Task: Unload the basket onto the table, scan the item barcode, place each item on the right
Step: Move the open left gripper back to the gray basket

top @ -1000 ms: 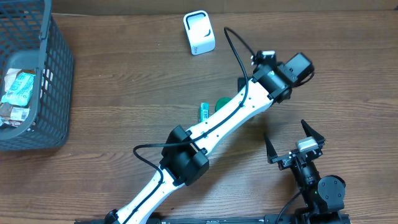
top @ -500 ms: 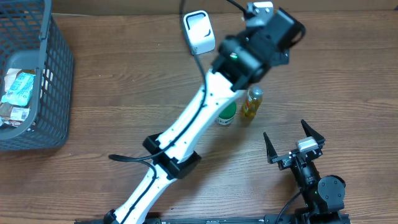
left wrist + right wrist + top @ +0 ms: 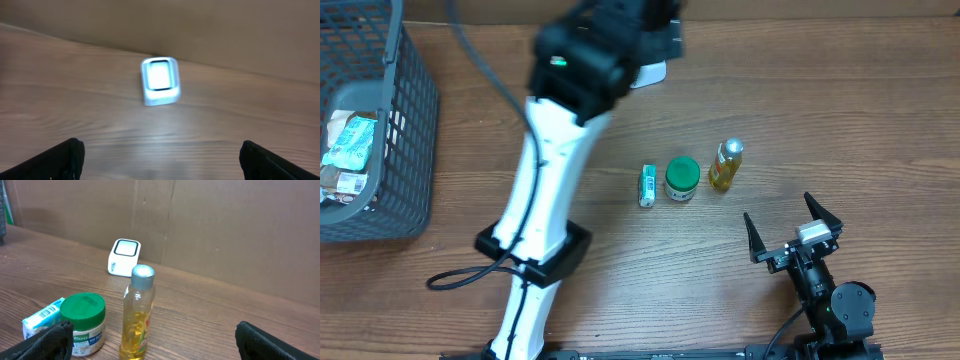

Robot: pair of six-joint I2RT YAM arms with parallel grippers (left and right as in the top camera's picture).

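Three items stand in a row mid-table: a small teal-and-white box [image 3: 647, 186], a green-lidded jar [image 3: 681, 178] and a yellow bottle [image 3: 725, 165]. The white barcode scanner [image 3: 159, 81] stands near the back edge; in the overhead view the left arm's blurred head partly covers it. My left gripper [image 3: 160, 165] is open and empty, facing the scanner from a distance. My right gripper [image 3: 792, 235] is open and empty at the front right. It faces the bottle [image 3: 138, 315], the jar [image 3: 84, 322] and the box [image 3: 42, 317], with the scanner [image 3: 124, 256] behind them.
A dark mesh basket [image 3: 415, 130] holding several packets stands at the far left. A brown cardboard wall [image 3: 225, 230] runs along the back of the table. The left arm [image 3: 545, 200] stretches from the front edge up to the back.
The left arm has swung left across the back of the table, uncovering the three items. Its wrist now sits near the scanner. The right arm has not moved.
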